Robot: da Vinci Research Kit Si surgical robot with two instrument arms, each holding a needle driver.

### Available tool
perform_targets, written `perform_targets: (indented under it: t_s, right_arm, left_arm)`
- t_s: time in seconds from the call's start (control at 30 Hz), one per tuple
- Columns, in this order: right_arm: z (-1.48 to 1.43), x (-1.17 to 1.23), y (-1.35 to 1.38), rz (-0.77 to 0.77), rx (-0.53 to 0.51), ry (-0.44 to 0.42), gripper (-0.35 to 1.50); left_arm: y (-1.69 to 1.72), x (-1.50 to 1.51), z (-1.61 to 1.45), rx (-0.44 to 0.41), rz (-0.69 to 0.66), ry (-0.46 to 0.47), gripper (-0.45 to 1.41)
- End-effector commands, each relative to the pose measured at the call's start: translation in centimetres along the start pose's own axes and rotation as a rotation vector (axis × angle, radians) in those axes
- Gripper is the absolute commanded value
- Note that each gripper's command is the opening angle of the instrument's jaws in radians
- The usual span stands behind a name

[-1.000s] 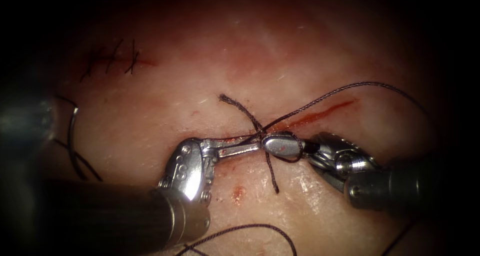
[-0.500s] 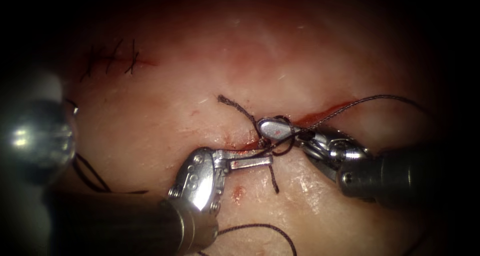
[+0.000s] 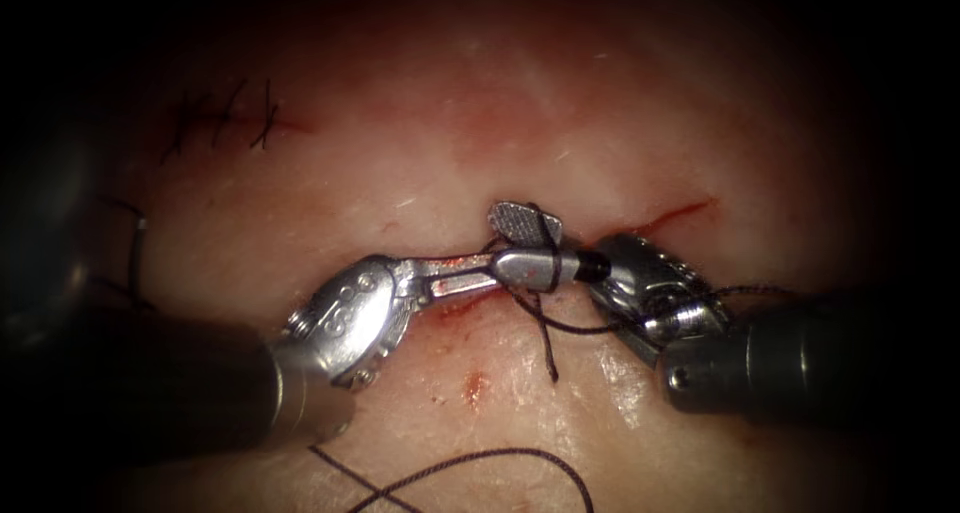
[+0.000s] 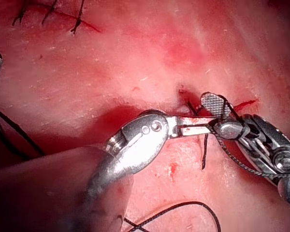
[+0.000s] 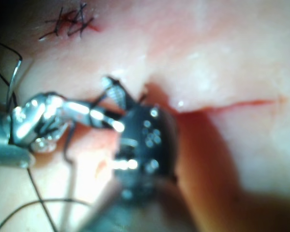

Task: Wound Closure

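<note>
The cut (image 3: 668, 216) runs as a red line across the tissue (image 3: 420, 163). My left tool (image 3: 490, 269) reaches in from the lower left with its jaws shut on the thread (image 3: 545, 338) at the cut's middle. My right tool (image 3: 505, 241) meets it tip to tip with its jaws open and holds nothing. A loop of thread wraps its lower jaw. In the left wrist view the left tool (image 4: 210, 128) and right tool (image 4: 212, 115) stand the same way. The curved needle (image 3: 133, 258) lies free on the tissue far to the left.
A finished row of dark stitches (image 3: 225, 123) sits at the upper left. A loose arc of thread (image 3: 500, 458) lies on the tissue near the front. A small red spot (image 3: 476, 385) marks the tissue below the tools.
The right tool's jaws have opened, with the loop still around the lower one. The long strand dropped from the upper right to below the right tool. The left tool rose back level with the cut.
</note>
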Motion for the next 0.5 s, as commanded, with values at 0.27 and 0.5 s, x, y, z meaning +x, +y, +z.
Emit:
perform_targets:
  t_s: [0.27, 0.5]
  right_arm:
    - [0.14, -0.16, -0.15, -0.04, 0.011, -0.07, 0.96]
    - [0.02, -0.2, -0.07, -0.005, 0.036, -0.05, 0.79]
  left_arm:
    - [0.15, -0.16, 0.12, 0.027, 0.025, -0.051, -0.45]
    - [0.31, -0.28, 0.11, 0.036, 0.047, -0.06, -0.45]
